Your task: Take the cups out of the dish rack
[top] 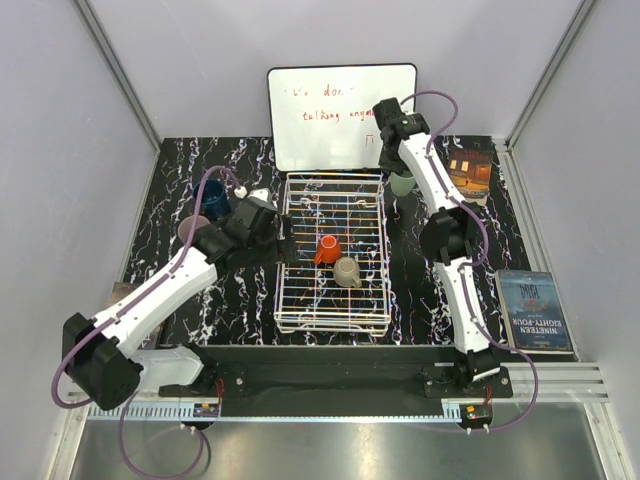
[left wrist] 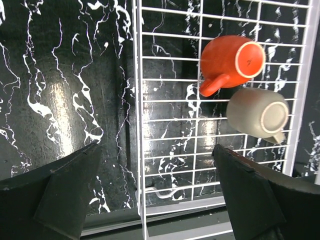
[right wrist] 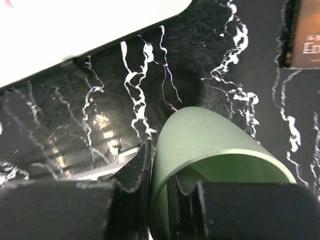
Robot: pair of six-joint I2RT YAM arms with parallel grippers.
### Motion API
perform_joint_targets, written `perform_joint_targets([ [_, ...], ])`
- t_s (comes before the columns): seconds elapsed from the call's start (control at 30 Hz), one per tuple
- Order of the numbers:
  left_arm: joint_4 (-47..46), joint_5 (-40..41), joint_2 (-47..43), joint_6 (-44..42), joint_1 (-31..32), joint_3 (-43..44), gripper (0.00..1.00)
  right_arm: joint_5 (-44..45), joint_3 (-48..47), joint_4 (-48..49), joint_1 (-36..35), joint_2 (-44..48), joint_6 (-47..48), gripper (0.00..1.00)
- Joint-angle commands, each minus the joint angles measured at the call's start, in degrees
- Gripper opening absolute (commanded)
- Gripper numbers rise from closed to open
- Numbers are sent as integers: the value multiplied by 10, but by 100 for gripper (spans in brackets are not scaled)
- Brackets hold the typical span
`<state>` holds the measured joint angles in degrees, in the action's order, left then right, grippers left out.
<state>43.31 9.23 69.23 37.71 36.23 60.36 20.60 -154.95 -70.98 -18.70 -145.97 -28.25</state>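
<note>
The left claw (left wrist: pixel 159 200) was spread wide with nothing between its fingers (left wrist: pixel 64 192). It was poised over the rack's (top: pixel 332 327) 9 o'clock wall. Two mugs were seen inside the rack: the orange mug (left wrist: pixel 227 60) near the middle and the grey-brown mug (left wrist: pixel 255 114) just beside it at its 4 o'clock in the overhead view.

The right claw (right wrist: pixel 159 192) was narrowed onto the rim of the green mug (right wrist: pixel 210 142), with one finger outside the wall and one inside. This mug was outside the rack, at the rack's 1 o'clock, near the whiteboard's (top: pixel 340 112) lower right corner. Whether it rested on the table (top: pixel 240 300) could not be told.

The blue mug (top: pixel 214 198) was placed on the table at the rack's 10 o'clock. The pinkish mug (top: pixel 190 229) was found just beside the blue one, at its 7 o'clock and partly hidden by the left arm.
</note>
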Motion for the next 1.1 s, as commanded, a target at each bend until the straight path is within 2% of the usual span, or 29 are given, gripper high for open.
perform_joint_targets([
  [0.0, -9, -11, 23, -17, -1, 20, 99, -22, -48, 9, 21, -33, 0, 0],
  [0.37, -9, -15, 81, -37, -1, 50, 99, -60, -90, 43, 36, -99, -7, 0],
  [0.6, -10, -14, 100, -41, -2, 65, 99, -73, -44, 82, 36, -92, -14, 0],
  [0.73, -10, -15, 100, -42, -2, 59, 99, -75, -27, 81, 36, -84, -14, 20],
  [0.77, -9, -18, 100, -43, -2, 57, 99, -72, -13, 83, 36, -78, -15, 30],
  [0.87, -13, -21, 100, -39, -2, 57, 99, -70, 3, 86, 35, -58, -15, 41],
  [1.03, -34, -44, 92, -39, -2, 51, 99, -85, 2, 94, 30, -19, -14, 45],
  [1.07, -36, -47, 88, -38, -2, 50, 99, -85, 0, 94, 28, -12, -15, 50],
])
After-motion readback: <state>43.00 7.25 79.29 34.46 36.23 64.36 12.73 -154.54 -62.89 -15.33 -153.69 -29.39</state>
